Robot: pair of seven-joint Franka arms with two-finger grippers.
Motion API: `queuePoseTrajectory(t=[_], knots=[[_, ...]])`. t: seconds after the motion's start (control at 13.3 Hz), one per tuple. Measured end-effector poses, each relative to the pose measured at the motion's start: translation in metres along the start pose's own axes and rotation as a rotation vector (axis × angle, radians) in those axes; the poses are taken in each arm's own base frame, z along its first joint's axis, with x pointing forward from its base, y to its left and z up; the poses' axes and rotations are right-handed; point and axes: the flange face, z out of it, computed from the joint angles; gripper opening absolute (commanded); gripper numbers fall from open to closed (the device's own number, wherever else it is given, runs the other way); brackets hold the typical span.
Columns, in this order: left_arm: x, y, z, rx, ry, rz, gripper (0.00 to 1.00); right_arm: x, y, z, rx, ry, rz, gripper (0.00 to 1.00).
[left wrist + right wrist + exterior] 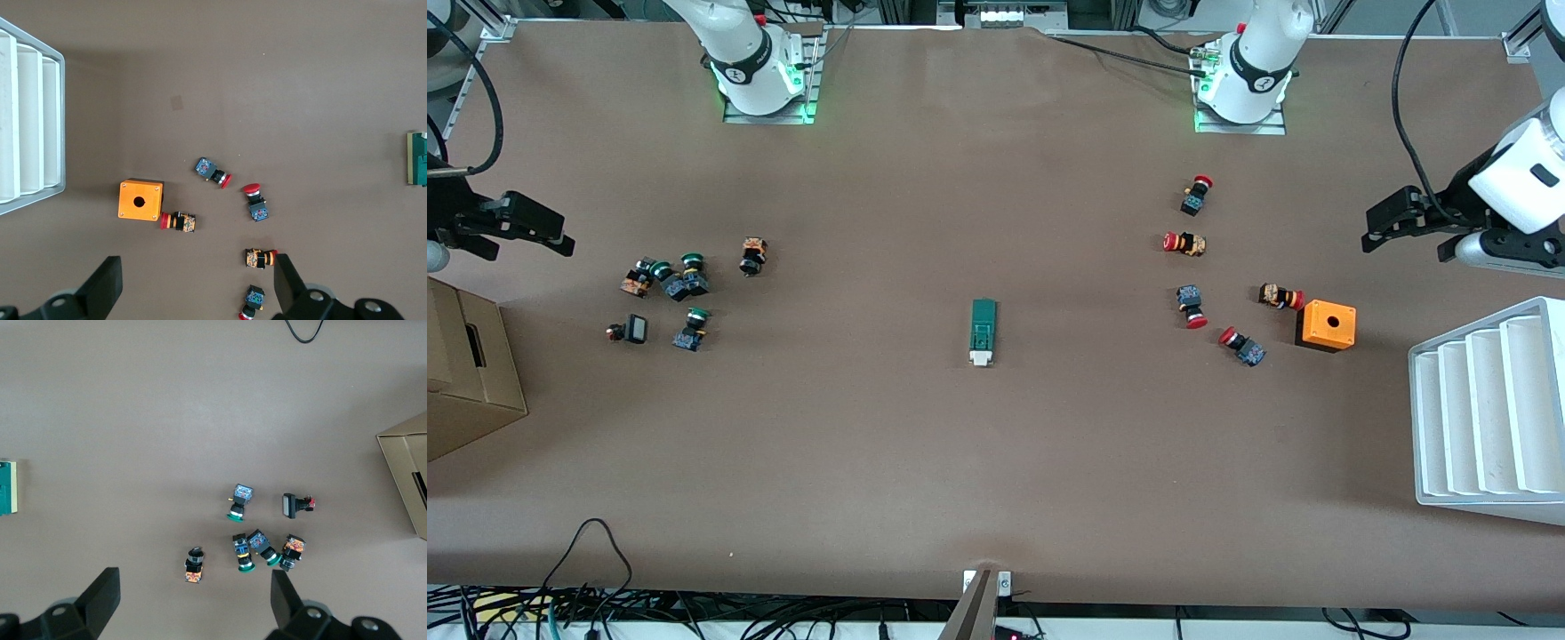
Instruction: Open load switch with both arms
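The load switch (983,332) is a slim dark-green block with a white tab, lying flat by itself in the middle of the table. Only one long side of it enters the left wrist view (418,159) and the right wrist view (7,487). My left gripper (1383,227) hangs high over the left arm's end of the table, open and empty (197,283), looking down on red-capped buttons. My right gripper (538,231) hangs over the right arm's end, also open and empty (193,600), above green-capped buttons. Both are well apart from the switch.
Several red-capped push buttons (1185,243) and an orange box with a hole (1327,325) lie toward the left arm's end, beside a white ribbed tray (1489,413). Several green-capped buttons (680,283) and a cardboard box (463,369) sit toward the right arm's end.
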Motion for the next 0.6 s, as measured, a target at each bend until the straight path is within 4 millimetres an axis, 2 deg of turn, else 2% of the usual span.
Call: queuePoseTrajectory(t=[0.23, 0.38, 0.6], knots=[[-0.003, -0.014, -0.001, 0.054, -0.016, -0.032, 1.0, -0.001, -0.002, 0.001, 0.001, -0.01, -0.003, 1.0], [-0.011, -0.015, -0.002, 0.063, -0.065, -0.091, 1.0, -0.001, -0.002, 0.002, 0.001, -0.013, -0.005, 1.0], [-0.016, -0.015, -0.019, 0.065, -0.07, -0.127, 1.0, -0.001, -0.002, 0.002, 0.001, -0.013, -0.006, 1.0]])
